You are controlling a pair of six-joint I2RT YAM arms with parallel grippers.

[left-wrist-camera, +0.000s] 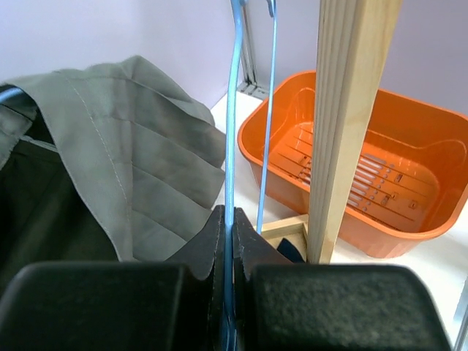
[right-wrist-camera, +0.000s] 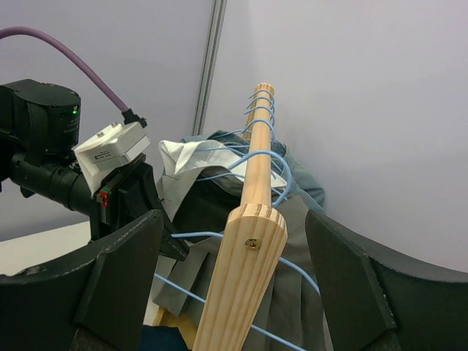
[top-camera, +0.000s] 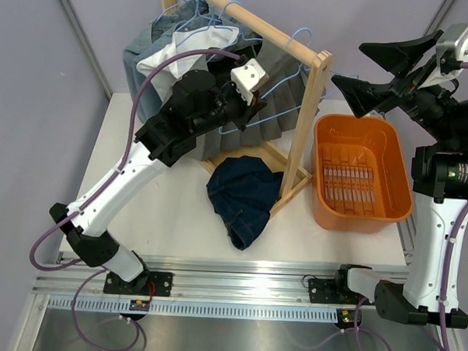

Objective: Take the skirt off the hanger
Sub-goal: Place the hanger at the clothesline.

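An empty blue wire hanger (top-camera: 289, 78) hangs at the near end of the wooden rail, with a grey pleated skirt behind it. My left gripper (top-camera: 252, 110) is near the rack's end post, shut on the hanger's thin blue wire (left-wrist-camera: 232, 146), with the skirt (left-wrist-camera: 139, 168) draped just to its left. In the right wrist view the skirt (right-wrist-camera: 292, 292) and hanger (right-wrist-camera: 197, 235) sit behind the rail's end. My right gripper (top-camera: 349, 64) is open in the air right of the rack, its fingers (right-wrist-camera: 124, 270) framing the rail end from a distance and holding nothing.
The wooden rack (top-camera: 308, 124) carries several more garments on blue hangers (top-camera: 185, 41) further back. A dark blue denim garment (top-camera: 241, 195) lies on the table at the rack's foot. An orange basket (top-camera: 327, 179) stands right of the rack, also seen past the post (left-wrist-camera: 351, 110).
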